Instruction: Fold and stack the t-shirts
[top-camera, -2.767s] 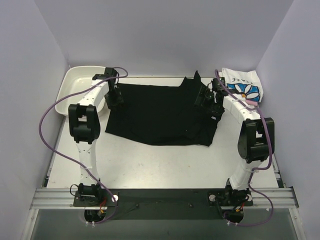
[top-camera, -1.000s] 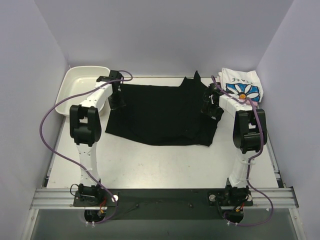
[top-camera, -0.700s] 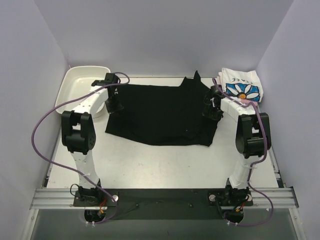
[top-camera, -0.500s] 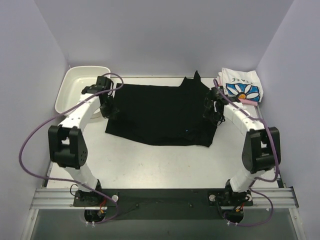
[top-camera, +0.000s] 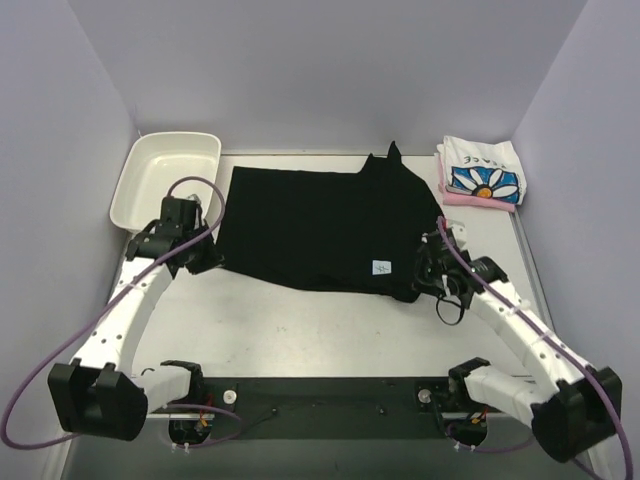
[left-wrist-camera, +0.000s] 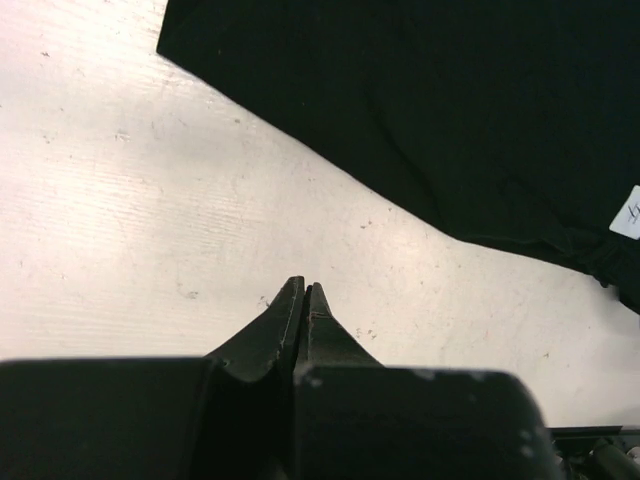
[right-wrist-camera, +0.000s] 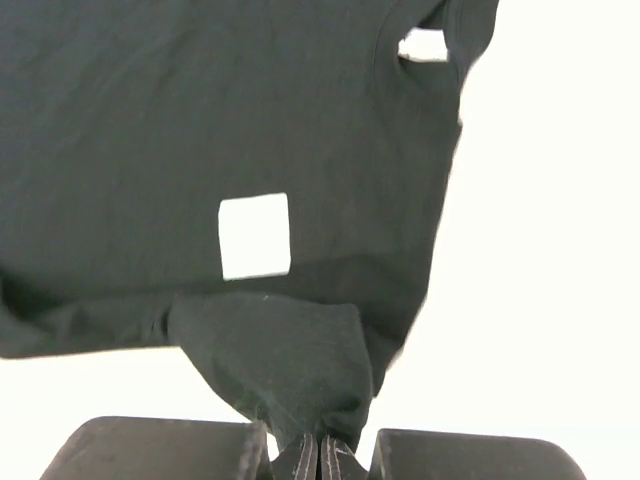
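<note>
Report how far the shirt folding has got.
Done: the daisy-print shirt lies folded on the pink shirt at the far right. In hand: the black shirt lies spread out, the right gripper shut on its near right corner; the left gripper is shut on nothing, over bare table. Left: folding the black shirt and stacking it.

The white table carries a spread black shirt, a white tray to its left, folded shirts to its right

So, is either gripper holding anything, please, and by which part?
The right gripper pinches the black shirt at its near right corner; the left gripper holds nothing.
</note>
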